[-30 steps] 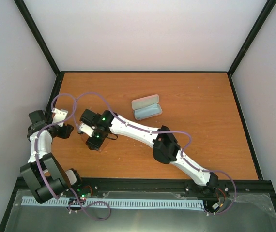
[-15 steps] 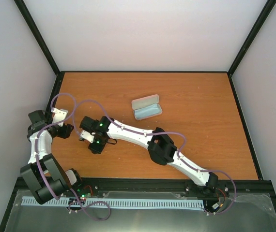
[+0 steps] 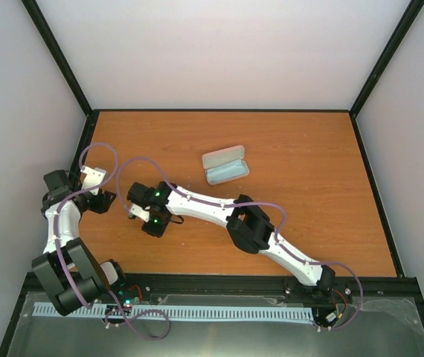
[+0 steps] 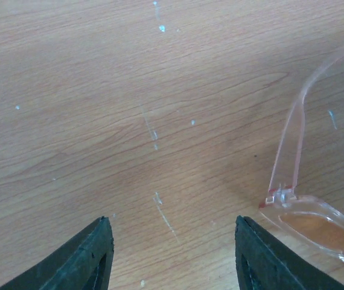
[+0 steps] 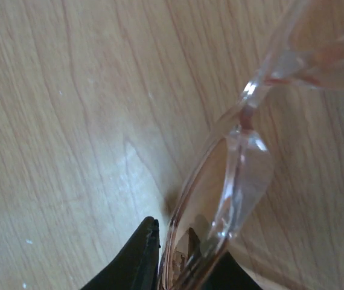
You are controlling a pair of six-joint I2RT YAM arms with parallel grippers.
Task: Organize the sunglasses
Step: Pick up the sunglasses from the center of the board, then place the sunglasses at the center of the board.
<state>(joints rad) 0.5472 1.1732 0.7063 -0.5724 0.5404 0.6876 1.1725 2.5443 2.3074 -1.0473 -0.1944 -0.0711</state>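
Observation:
The sunglasses point(image 5: 223, 181), with a see-through amber frame and lenses, are on the wooden table. My right gripper point(image 5: 187, 251) is just closing on one lens rim. In the left wrist view the sunglasses point(image 4: 317, 220) show at the right, one temple arm stretching away across the table. My left gripper point(image 4: 172, 220) is open and empty, just left of the glasses and low over bare wood. In the top view the right gripper point(image 3: 143, 217) and left gripper point(image 3: 106, 199) are close together at the table's left. The glasses are barely visible there.
The oblong case point(image 3: 225, 165) lies open, pale blue inside, towards the middle back of the table point(image 3: 309, 186). The left wall and black frame rail point(image 3: 85, 149) stand close beside the left arm. The right arm stretches diagonally across the table's front.
My right gripper has shifted slightly towards the near edge and down to the sunglasses. The left gripper has barely moved. The case has not moved.

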